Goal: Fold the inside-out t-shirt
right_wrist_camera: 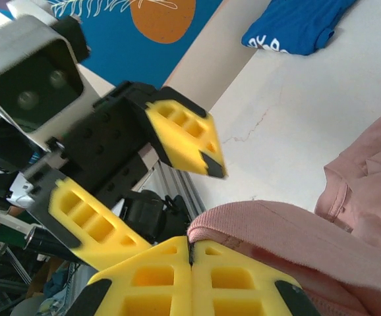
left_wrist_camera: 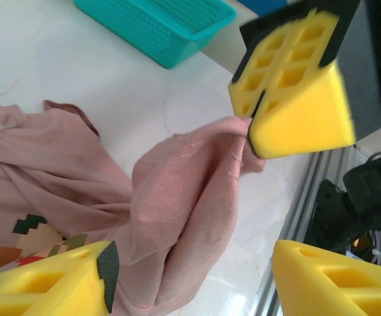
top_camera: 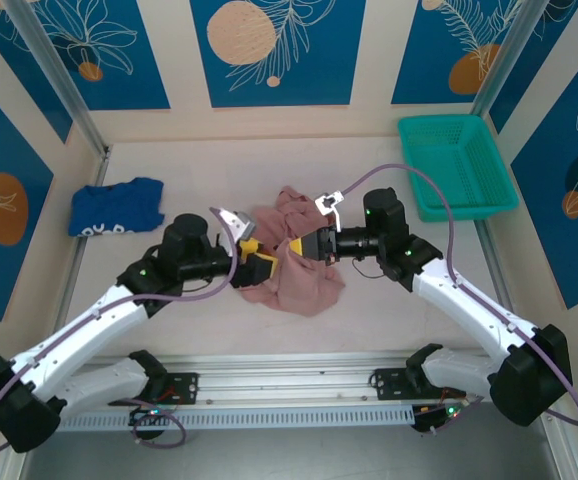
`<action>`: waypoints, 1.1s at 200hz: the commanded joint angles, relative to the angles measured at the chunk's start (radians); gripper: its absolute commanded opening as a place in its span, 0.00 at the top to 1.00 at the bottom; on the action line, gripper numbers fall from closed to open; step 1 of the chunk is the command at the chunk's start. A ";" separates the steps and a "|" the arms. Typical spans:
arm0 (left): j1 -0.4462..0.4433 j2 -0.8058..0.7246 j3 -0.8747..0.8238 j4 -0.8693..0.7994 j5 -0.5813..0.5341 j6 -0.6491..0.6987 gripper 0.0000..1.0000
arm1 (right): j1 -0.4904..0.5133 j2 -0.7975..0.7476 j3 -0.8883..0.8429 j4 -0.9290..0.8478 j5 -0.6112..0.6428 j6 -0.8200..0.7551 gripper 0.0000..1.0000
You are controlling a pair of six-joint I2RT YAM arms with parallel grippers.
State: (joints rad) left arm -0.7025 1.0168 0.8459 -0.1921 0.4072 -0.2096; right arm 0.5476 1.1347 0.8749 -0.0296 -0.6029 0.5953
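Sitting bunched up around the middle of the desk [top_camera: 399, 300], the inside-out t-shirt [top_camera: 294, 272] is a dusty-pink crumpled heap, nowhere near flat. From overhead, both arms meet right over it. The left gripper [top_camera: 257, 256] reaches in from the shirt's 9 o'clock side and the right gripper [top_camera: 301, 246] from 3 o'clock, nearly nose to nose. The right one's yellow foam fingers [right_wrist_camera: 157, 283] are pressed together with a hemmed edge of the shirt nipped between them, and that bit of cloth rises up to them in a ridge. The left one's fingers [left_wrist_camera: 45, 286] are spread wide, with a fold of pink cloth lying in the gap but nothing clamped on it. Its wrist camera also catches a blocky colourful print [left_wrist_camera: 29, 240] on the shirt, just beside one finger. Off at 10 o'clock from the shirt, well apart, there's a royal-blue garment [top_camera: 117, 208] with white lettering. A teal basket [top_camera: 456, 165] sits at 2 o'clock.
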 commanded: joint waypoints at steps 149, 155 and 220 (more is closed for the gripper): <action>0.048 -0.047 -0.138 0.213 0.184 0.111 1.00 | -0.113 -0.156 -0.087 -0.243 0.262 -0.234 0.62; 0.047 -0.054 -0.144 0.215 0.186 0.114 1.00 | -0.116 -0.142 -0.096 -0.224 0.256 -0.241 0.61; 0.047 -0.058 -0.144 0.206 0.209 0.134 1.00 | -0.102 0.092 -0.089 -0.051 0.046 -0.268 0.47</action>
State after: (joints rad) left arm -0.6621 0.9630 0.6960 -0.0143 0.5774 -0.1043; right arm 0.4332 1.1782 0.7738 -0.1562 -0.4561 0.3626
